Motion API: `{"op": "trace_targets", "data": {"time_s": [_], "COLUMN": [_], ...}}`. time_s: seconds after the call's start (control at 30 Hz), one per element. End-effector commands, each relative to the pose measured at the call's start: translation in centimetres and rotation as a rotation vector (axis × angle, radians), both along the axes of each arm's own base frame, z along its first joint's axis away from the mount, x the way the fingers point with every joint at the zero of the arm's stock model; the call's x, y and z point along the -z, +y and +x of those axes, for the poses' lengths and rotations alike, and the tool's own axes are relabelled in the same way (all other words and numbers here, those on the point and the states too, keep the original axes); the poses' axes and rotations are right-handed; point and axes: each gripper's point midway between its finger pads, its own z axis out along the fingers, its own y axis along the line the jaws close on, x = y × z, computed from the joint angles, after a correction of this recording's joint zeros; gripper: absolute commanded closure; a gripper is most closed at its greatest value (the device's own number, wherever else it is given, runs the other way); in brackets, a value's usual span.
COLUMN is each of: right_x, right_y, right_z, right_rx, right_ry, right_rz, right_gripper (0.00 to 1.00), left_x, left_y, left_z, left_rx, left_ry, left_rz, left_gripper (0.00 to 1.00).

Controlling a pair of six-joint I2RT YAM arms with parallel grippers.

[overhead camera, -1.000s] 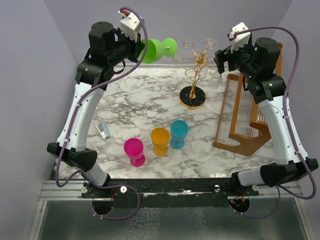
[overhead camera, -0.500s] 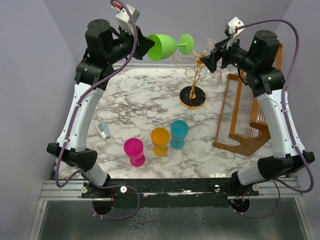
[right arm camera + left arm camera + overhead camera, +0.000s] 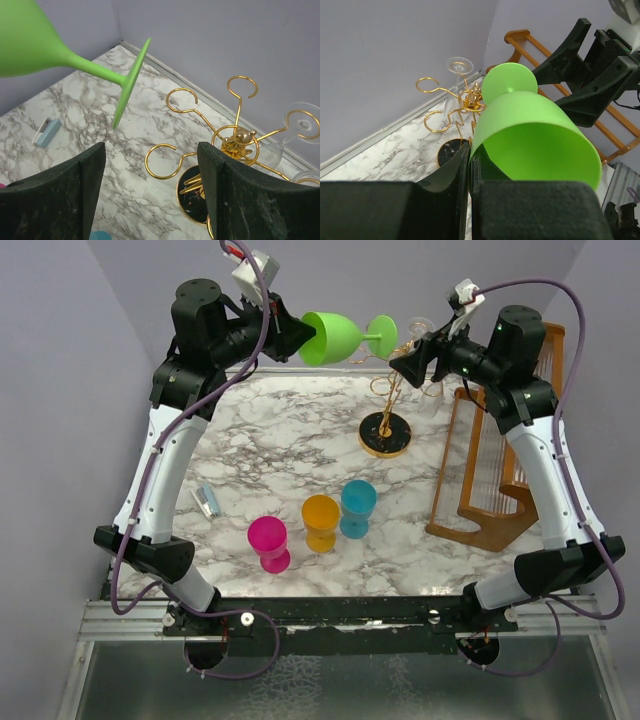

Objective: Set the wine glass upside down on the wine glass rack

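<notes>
My left gripper (image 3: 300, 338) is shut on the rim of a green wine glass (image 3: 335, 337) and holds it on its side, high above the table's far edge, foot (image 3: 383, 335) pointing right. In the left wrist view the fingers (image 3: 455, 172) pinch the bowl wall (image 3: 535, 130). The gold wine glass rack (image 3: 385, 435) stands just right of and below the foot; it also shows in the left wrist view (image 3: 465, 100) and the right wrist view (image 3: 235, 140). A clear glass (image 3: 302, 122) hangs on one arm. My right gripper (image 3: 405, 358) is open and empty beside the green foot (image 3: 131, 82).
A brown wooden slatted frame (image 3: 490, 480) stands at the right. Pink (image 3: 268, 540), orange (image 3: 321, 520) and blue (image 3: 357, 508) cups stand near the front middle. A small blue and white object (image 3: 206, 501) lies at the left.
My left gripper carried the green glass right, toward the rack. My right gripper swung left and now sits close to the glass's foot, above the rack.
</notes>
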Motion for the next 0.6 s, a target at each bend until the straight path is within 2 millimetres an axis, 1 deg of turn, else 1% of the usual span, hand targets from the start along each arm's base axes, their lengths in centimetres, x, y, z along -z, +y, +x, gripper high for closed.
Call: {"op": "trace_targets", "data": {"time_s": [0.0, 0.23, 0.37, 0.57], "right_x": [-0.1, 1.2, 1.2, 1.3], "right_y": [0.1, 1.0, 1.4, 1.5], "right_z": [0.4, -0.1, -0.4, -0.5], "right_rx": [0.021, -0.028, -0.057, -0.063], "right_ry": [0.024, 0.076, 0.084, 0.09], "right_rz": [0.054, 0.086, 0.096, 0.098], "right_gripper": [0.28, 0.3, 0.33, 0.34], "left_x": [-1.8, -1.4, -1.5, -1.1], "left_y": [-0.4, -0.4, -0.5, -0.7], "left_z": [-1.4, -1.5, -1.6, -1.4], "left_rx": [0.051, 0.055, 0.064, 0.076], "left_ry": [-0.038, -0.029, -0.032, -0.024], "left_rz": [-0.037, -0.027, -0.028, -0.024], "left_gripper": [1.0, 1.0, 1.0, 1.0]}}
